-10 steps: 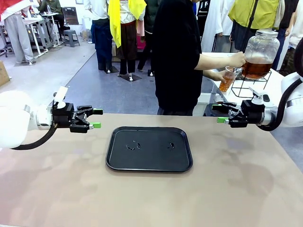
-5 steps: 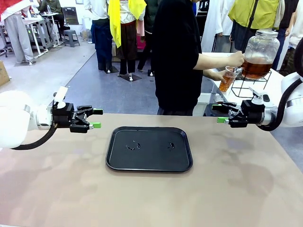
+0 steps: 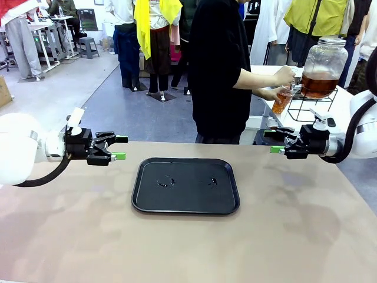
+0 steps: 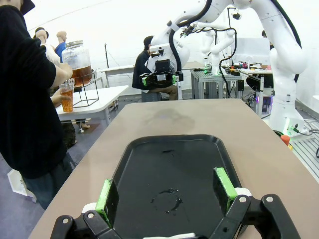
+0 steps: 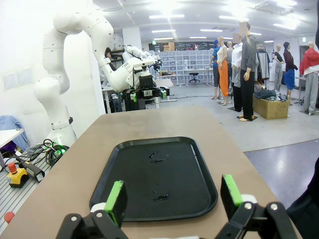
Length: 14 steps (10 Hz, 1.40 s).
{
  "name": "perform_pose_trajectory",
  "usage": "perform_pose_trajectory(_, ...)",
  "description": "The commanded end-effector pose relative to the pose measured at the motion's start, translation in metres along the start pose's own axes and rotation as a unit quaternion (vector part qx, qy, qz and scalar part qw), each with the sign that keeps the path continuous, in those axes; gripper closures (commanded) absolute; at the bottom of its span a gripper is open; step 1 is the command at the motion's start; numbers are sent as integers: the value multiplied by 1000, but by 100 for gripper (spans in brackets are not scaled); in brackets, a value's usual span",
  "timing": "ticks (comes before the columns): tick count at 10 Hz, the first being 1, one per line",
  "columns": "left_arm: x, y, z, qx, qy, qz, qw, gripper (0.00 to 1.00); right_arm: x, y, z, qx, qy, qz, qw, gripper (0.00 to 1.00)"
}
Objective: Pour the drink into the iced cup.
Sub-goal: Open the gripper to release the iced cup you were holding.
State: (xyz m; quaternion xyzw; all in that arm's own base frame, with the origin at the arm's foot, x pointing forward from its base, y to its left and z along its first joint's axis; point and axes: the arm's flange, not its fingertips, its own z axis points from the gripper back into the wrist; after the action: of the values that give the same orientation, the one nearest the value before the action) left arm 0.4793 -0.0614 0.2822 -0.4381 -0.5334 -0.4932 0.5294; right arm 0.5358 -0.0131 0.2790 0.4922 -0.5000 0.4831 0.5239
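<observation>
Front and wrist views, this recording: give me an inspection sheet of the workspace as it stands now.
Surface: tan table, bare apart from the tray.
Job's things: the drink sits amber-brown in a clear glass jar on a black wire stand on a side table beyond the far edge; the person's hand is at the tap, the other hand holds a cup of amber liquid beside it.
Clutter: black tray at mid-table with small wet marks.
Grippers: left gripper and right gripper both open, holding nothing, hovering on either side of the tray.
Cables: black cable looping under the left wrist.
Surroundings: clothed mannequins standing on a grey floor behind.
</observation>
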Motion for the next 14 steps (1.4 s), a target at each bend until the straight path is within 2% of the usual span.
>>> perform_pose_trajectory(1,2,1,-2,3,-5,-6,1000,0,3,-2,0,0,1,1,1000,0)
perform_pose_trajectory(14,2,1,-2,3,-5,-6,1000,0,3,-2,0,0,1,1,1000,0)
